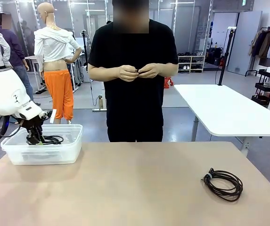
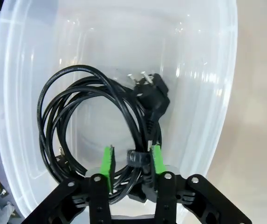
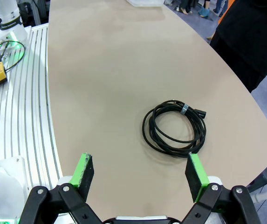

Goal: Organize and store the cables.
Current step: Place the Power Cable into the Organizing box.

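Observation:
A thick black cable [image 2: 77, 116] with a plug end [image 2: 151, 91] lies coiled inside the clear plastic bin [image 2: 208, 70]. My left gripper [image 2: 132, 161] reaches down into the bin and is open around this coil at its small tie, one green pad on each side of the strands. From the front, the left gripper [image 1: 35, 137] is inside the bin [image 1: 54, 155] at the table's far left, on the cable [image 1: 52, 139]. A second coiled cable [image 1: 223, 184] lies on the table at the right. My right gripper [image 3: 140, 172] hovers open above the table, short of that cable [image 3: 174, 127].
A person in black stands at the far side, both hands [image 1: 138, 72] together at chest height on something small. The tan table [image 1: 135, 188] is bare between the bin and the right-hand coil. A white table [image 1: 224, 110] stands behind at the right.

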Controlling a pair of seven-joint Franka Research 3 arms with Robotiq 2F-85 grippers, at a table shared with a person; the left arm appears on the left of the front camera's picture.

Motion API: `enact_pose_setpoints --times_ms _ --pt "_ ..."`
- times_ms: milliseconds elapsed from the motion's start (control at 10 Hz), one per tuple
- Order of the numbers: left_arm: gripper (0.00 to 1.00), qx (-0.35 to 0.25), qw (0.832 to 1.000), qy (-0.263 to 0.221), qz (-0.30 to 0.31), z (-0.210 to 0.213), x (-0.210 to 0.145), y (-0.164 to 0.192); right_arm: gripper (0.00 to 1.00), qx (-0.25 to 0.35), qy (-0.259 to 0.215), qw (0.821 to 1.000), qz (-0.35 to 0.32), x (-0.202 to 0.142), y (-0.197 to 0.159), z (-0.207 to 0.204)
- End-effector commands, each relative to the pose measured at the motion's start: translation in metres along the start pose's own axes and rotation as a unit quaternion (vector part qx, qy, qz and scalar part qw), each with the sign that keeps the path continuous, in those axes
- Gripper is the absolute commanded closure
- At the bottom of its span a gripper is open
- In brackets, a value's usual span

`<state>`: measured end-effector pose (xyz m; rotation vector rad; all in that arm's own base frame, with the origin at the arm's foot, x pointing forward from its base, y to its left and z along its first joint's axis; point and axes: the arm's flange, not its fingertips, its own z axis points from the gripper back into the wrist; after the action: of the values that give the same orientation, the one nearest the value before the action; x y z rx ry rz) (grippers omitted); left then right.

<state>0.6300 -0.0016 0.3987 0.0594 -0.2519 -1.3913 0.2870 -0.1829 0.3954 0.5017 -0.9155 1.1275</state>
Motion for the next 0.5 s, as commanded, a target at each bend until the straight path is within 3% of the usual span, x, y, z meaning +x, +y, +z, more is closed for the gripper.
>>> enact_pose_setpoints --times_ms 0,300,400 --pt "0.0 0.018 1.0 -0.018 -0.001 0.014 -0.003 0.0 0.0 -0.002 -0.007 1.0 0.009 -0.001 -0.001 0.001" --pt "0.04 0.037 0.999 -0.024 0.024 0.029 -0.003 -0.005 0.0 -0.002 -0.007 1.0 0.009 -0.001 -0.001 0.001" --pt "0.0 0.042 0.998 -0.03 0.027 0.037 -0.003 -0.006 0.0 -0.002 -0.007 1.0 0.009 -0.001 -0.001 0.001"
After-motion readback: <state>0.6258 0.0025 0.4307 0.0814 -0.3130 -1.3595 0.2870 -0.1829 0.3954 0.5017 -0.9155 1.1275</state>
